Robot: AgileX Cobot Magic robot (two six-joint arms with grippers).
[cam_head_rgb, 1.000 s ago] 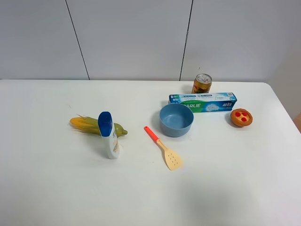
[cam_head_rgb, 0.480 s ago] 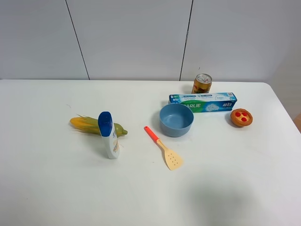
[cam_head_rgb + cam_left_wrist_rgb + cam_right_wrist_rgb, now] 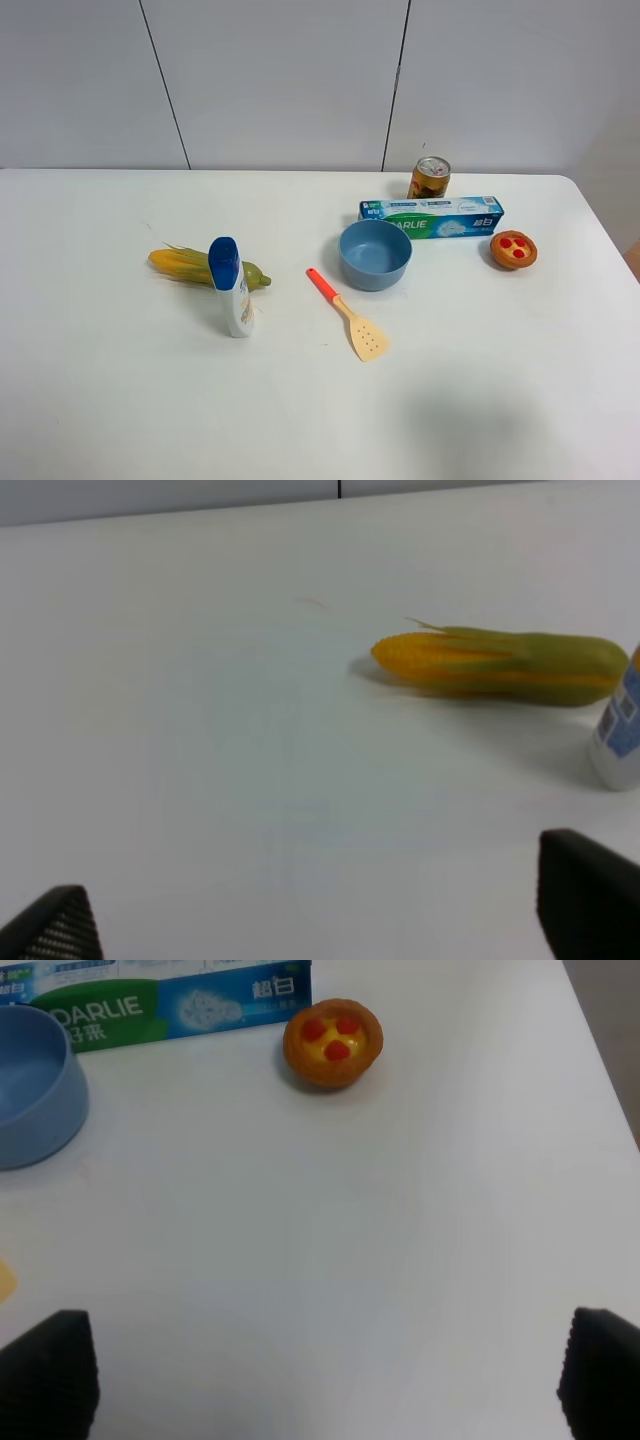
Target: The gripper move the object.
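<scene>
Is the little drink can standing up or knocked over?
Standing up. The can sits on its base behind the toothpaste box, silver top facing up.

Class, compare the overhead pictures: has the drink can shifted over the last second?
No. The drink can stands in the same spot, just behind the toothpaste box, exactly as before.

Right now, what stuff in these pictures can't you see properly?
- Can: only in the high view, too small to read its label; the toothpaste box hides its base.
- Bottle: left wrist view, cut off by the picture edge.
- Bowl: right wrist view, partly cut off.
- Left gripper and right gripper: only fingertips show at the picture edges; neither arm appears in the high view.
</scene>
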